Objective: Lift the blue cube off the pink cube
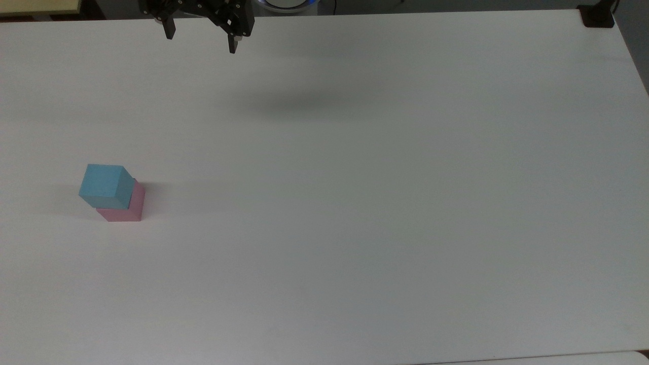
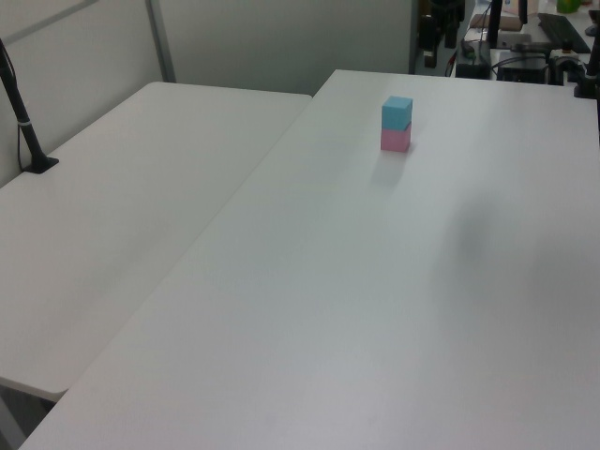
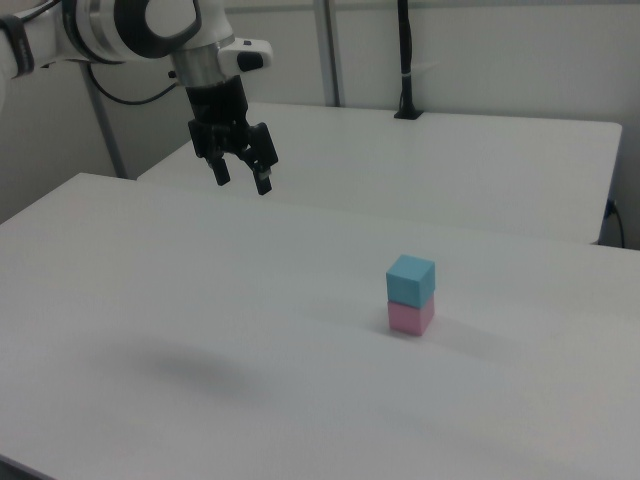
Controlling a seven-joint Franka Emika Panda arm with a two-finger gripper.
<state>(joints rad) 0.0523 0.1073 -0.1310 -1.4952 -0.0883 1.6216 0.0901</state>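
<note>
- Near the counter's [image 1: 355,203] top view's left edge, the blue cube [image 1: 105,185] sits on the pink cube [image 1: 127,207].
- Your jaws [image 1: 201,38] hang wide open, empty, well apart.
- Descend squarely; grip blue only.

White counter [image 1: 385,203] spreads wide below the gripper [image 3: 241,183]. Second white table [image 3: 450,160] abuts it behind the gripper in the right view. Black post [image 3: 405,60] clamped at that table's far edge, well apart from the gripper.
</note>
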